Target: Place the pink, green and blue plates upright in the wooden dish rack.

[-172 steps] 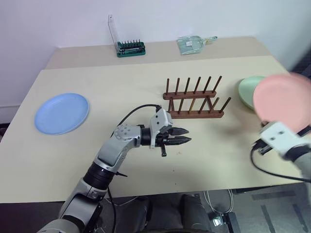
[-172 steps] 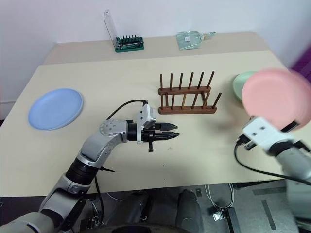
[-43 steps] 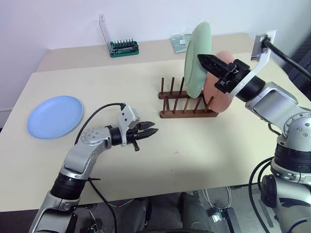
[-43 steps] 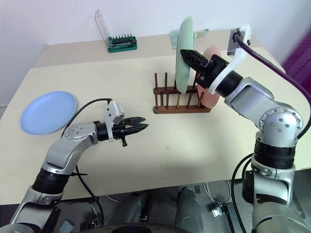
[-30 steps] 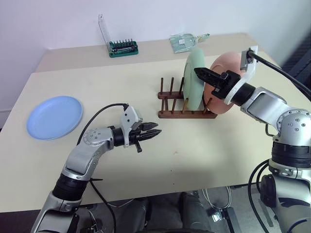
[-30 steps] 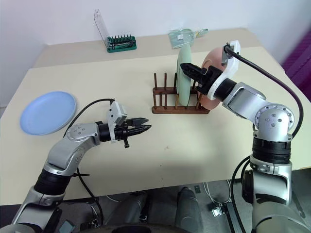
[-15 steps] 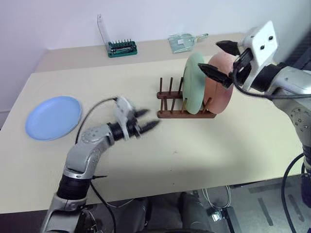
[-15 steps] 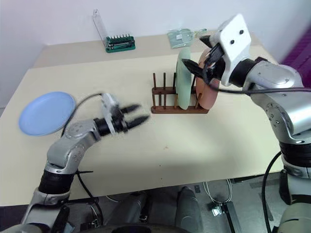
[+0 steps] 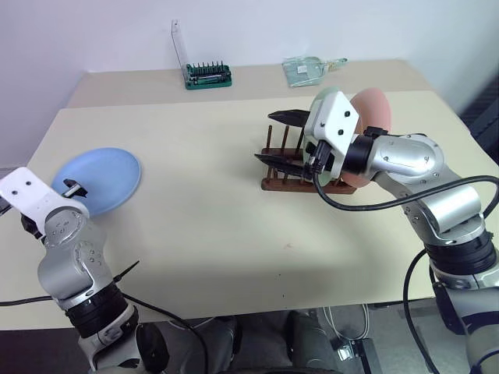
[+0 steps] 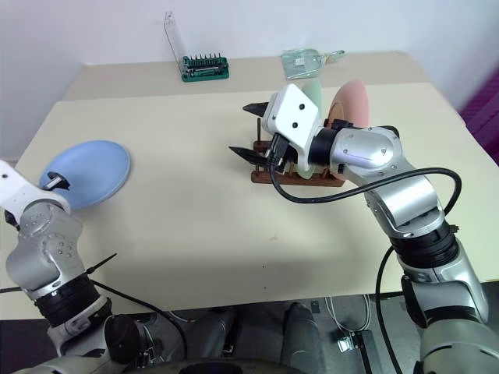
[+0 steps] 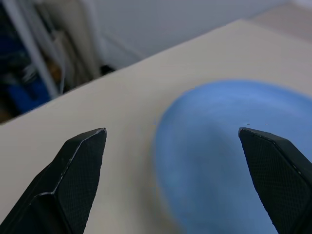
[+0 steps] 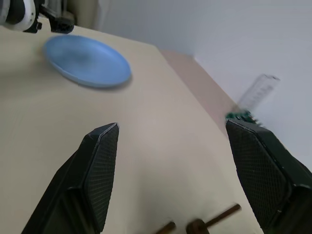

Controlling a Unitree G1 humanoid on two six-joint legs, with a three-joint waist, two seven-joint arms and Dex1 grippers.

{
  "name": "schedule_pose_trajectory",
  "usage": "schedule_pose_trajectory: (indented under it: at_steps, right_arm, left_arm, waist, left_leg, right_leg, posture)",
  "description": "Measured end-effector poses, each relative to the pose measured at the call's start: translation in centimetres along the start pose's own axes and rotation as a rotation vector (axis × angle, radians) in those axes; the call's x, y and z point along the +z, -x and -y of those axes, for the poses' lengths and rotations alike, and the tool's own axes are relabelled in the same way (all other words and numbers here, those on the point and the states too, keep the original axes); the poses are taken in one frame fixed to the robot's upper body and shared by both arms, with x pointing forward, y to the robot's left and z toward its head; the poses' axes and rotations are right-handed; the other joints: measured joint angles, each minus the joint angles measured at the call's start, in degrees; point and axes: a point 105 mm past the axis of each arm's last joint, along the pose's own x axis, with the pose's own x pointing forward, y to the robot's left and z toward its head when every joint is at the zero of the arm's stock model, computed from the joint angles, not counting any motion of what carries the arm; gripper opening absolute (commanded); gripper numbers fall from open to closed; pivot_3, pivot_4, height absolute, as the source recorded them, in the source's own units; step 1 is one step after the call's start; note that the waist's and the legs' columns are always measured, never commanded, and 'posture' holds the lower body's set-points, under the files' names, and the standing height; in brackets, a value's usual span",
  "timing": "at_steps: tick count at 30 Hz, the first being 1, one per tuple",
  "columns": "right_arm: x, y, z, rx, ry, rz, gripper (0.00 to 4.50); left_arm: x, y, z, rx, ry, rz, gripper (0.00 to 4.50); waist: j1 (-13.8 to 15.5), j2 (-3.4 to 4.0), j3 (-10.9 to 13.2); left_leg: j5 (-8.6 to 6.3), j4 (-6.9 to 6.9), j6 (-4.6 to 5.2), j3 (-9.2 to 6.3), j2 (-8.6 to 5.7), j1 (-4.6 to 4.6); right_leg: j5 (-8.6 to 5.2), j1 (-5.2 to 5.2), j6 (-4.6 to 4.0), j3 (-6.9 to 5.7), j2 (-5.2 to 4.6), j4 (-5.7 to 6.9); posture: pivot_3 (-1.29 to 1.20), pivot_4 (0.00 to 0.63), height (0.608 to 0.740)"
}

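Note:
The blue plate lies flat at the table's left side. My left gripper is open just short of its near rim, with nothing between the fingers. The green plate and the pink plate stand upright side by side in the right half of the wooden dish rack. My right gripper is open and empty. It hovers level in front of the rack's left pegs and hides part of the green plate. In the right wrist view it faces the blue plate.
A green screwdriver-bit case with an upright clear lid and a clear packet sit on the raised back shelf. The tabletop is bare between the blue plate and the rack.
My right gripper has come off the green plate, rolled over and moved left past the rack. My left arm has swung back from mid-table to the blue plate and opened.

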Motion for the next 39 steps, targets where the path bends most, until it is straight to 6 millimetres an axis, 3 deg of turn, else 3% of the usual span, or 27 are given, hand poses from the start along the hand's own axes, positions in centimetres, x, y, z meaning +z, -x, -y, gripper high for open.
schedule_pose_trajectory:
  at_steps: [4,5,7,14,17,19,21,22,26,29,36,39]
  right_arm:
    - [-0.8,0.1,-0.3,-0.002,0.0,-0.027,3.54]
    - [-1.0,0.1,-0.3,-0.006,0.001,-0.035,3.54]
    - [-1.4,0.1,-0.5,-0.01,-0.01,-0.041,3.54]
    - [-2.0,0.3,-1.6,-0.019,-0.023,-0.065,3.54]
    - [-2.2,0.4,-1.5,-0.038,-0.008,-0.08,3.54]
    - [-2.4,0.3,-1.2,-0.055,0.031,-0.097,3.79]
    - [-2.1,-0.2,-1.2,-0.054,0.101,-0.096,4.36]
    - [-1.9,-0.7,-1.2,-0.051,0.143,-0.091,4.44]
    - [-1.4,-2.8,-1.3,-0.042,0.329,-0.08,4.44]
    - [-2.3,-4.1,-0.9,-0.029,0.48,-0.13,4.44]
    - [-3.9,-5.4,0.3,-0.046,0.682,-0.188,4.44]
    - [-4.5,-5.6,0.3,-0.035,0.727,-0.202,3.62]
  left_arm:
    - [-2.5,-0.4,0.2,-0.003,0.056,-0.163,4.46]
    - [-3.4,-0.7,0.7,-0.023,0.07,-0.22,4.22]
    - [-3.9,-1.1,1.2,-0.049,0.087,-0.268,3.57]
    - [-3.2,-2.2,3.1,-0.146,0.122,-0.277,0.03]
    - [-1.8,-1.8,5.5,-0.259,0.117,-0.222,0.03]
    - [-0.4,-0.5,9.2,-0.458,0.092,-0.136,0.01]
    - [1.8,2.6,14.0,-0.702,0.074,-0.029,0.0]
    - [3.1,4.3,15.8,-0.806,0.068,0.032,0.0]
    - [5.9,10.2,20.1,-1.086,0.022,0.193,0.0]
    - [5.6,12.0,21.2,-1.181,-0.048,0.217,0.0]
    - [5.9,13.2,21.3,-1.227,-0.044,0.214,0.0]
    - [6.0,13.3,21.1,-1.226,-0.033,0.203,0.0]
  waist:
    - [-0.42,-0.01,0.0]
    - [-0.42,-0.01,0.0]
    - [-0.48,-0.01,-0.01]
    - [-0.23,-0.02,-0.02]
    - [-0.35,-0.02,-0.02]
    - [-0.15,-0.08,0.01]
    - [-0.26,-0.11,0.02]
    - [-0.54,-0.12,0.01]
    - [-2.38,-0.09,0.0]
    - [-3.49,-0.08,0.0]
    - [-3.28,-0.08,0.0]
    - [-3.27,-0.09,0.0]
  left_leg:
    - [0.01,-0.03,-0.03,0.02,0.04,0.01]
    - [0.01,-0.04,-0.03,0.02,0.05,0.01]
    - [0.01,-0.06,-0.04,0.04,0.05,0.01]
    - [0.02,-0.04,-0.06,0.03,0.03,0.02]
    - [0.02,-0.04,-0.06,0.04,0.04,0.03]
    - [0.03,-0.01,-0.07,0.0,0.04,-0.03]
    - [0.03,0.03,-0.06,0.02,0.03,-0.05]
    - [0.02,0.02,-0.06,0.06,0.03,-0.04]
    - [0.01,-0.19,-0.07,0.19,0.11,0.03]
    - [0.01,-0.23,-0.08,0.25,0.12,0.01]
    - [0.01,-0.2,-0.08,0.23,0.1,-0.06]
    - [0.01,-0.19,-0.08,0.23,0.1,-0.06]
  right_leg:
    - [0.0,-0.06,0.0,-0.01,0.02,0.03]
    - [0.0,-0.07,0.0,-0.02,0.03,0.02]
    - [0.0,-0.09,0.0,-0.03,0.02,0.02]
    - [0.01,-0.03,0.0,-0.05,0.0,0.02]
    - [0.01,-0.04,-0.01,-0.05,0.0,0.03]
    - [0.01,-0.04,-0.01,-0.12,-0.01,0.02]
    - [0.06,-0.03,-0.04,-0.13,-0.02,-0.04]
    - [0.06,-0.04,-0.04,-0.13,-0.03,-0.05]
    - [0.06,-0.18,-0.04,-0.13,-0.02,-0.03]
    - [0.06,-0.29,-0.05,-0.13,-0.02,0.01]
    - [0.06,-0.35,-0.05,-0.13,-0.02,0.01]
    - [0.06,-0.34,-0.06,-0.12,-0.01,0.01]
  posture:
    - [0.0,0.15,0.74]
    - [0.0,0.15,0.74]
    - [0.0,0.15,0.74]
    - [0.0,0.15,0.74]
    - [0.0,0.15,0.74]
    - [0.0,0.15,0.74]
    - [0.0,0.15,0.74]
    - [0.0,0.15,0.74]
    - [0.0,0.15,0.74]
    - [0.0,0.15,0.74]
    - [0.0,0.15,0.74]
    - [0.0,0.15,0.74]
